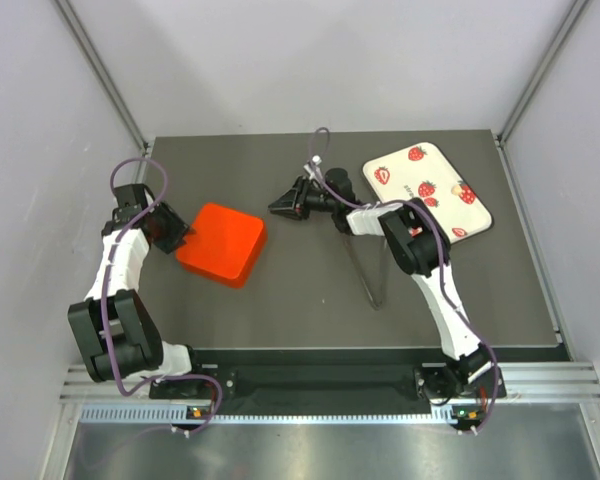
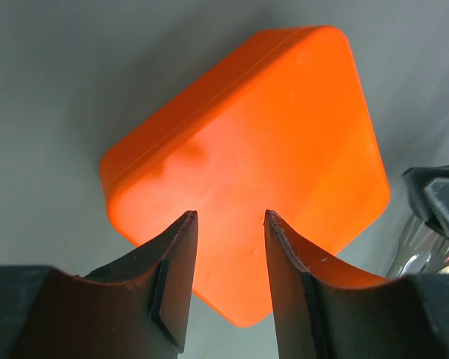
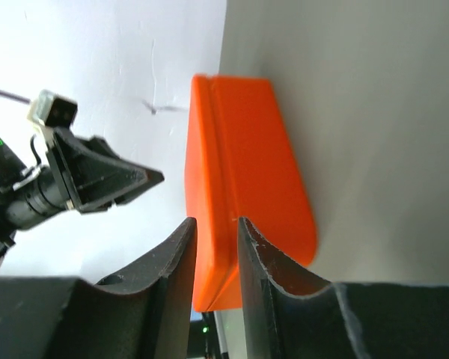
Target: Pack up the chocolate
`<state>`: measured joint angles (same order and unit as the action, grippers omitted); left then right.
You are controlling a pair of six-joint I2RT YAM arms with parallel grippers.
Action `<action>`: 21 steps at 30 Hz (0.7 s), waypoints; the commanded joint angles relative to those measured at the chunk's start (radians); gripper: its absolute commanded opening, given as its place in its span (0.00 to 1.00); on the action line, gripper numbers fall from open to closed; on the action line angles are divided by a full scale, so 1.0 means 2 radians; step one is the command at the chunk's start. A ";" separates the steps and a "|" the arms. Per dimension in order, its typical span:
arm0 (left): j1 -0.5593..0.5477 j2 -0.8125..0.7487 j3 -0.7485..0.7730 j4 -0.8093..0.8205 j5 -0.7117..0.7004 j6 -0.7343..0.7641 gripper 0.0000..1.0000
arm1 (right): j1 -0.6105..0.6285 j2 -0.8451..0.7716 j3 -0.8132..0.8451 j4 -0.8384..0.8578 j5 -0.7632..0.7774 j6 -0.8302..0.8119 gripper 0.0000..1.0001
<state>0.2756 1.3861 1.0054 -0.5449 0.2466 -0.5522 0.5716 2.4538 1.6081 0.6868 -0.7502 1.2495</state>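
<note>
No chocolate shows in any view. The orange-red box (image 1: 221, 243) lies shut on the dark mat, left of centre. My left gripper (image 1: 180, 235) hovers at the box's left corner. In the left wrist view its fingers (image 2: 230, 218) stand apart with nothing between them, and the box lid (image 2: 254, 149) fills the picture beyond. My right gripper (image 1: 277, 208) points left, a short way off the box's upper right side. In the right wrist view its fingers (image 3: 215, 222) leave a narrow gap that holds nothing, and the box (image 3: 247, 164) lies beyond them.
A white tray (image 1: 426, 190) printed with strawberries sits at the back right of the mat. A pair of thin metal tongs lies on the mat beside the right arm. Grey walls close in on both sides.
</note>
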 commanded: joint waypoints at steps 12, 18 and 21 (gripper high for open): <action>-0.001 -0.019 0.037 0.048 0.027 0.008 0.47 | -0.006 -0.146 -0.027 -0.125 0.050 -0.148 0.17; -0.002 0.008 0.059 0.126 0.116 -0.034 0.47 | 0.045 -0.152 -0.005 -0.139 0.040 -0.152 0.11; -0.004 0.037 0.075 0.144 0.135 -0.055 0.47 | 0.069 -0.135 0.011 -0.139 0.038 -0.146 0.12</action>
<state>0.2718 1.4189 1.0966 -0.3893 0.4252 -0.6086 0.6537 2.1803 1.5761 0.4313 -0.6693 0.9833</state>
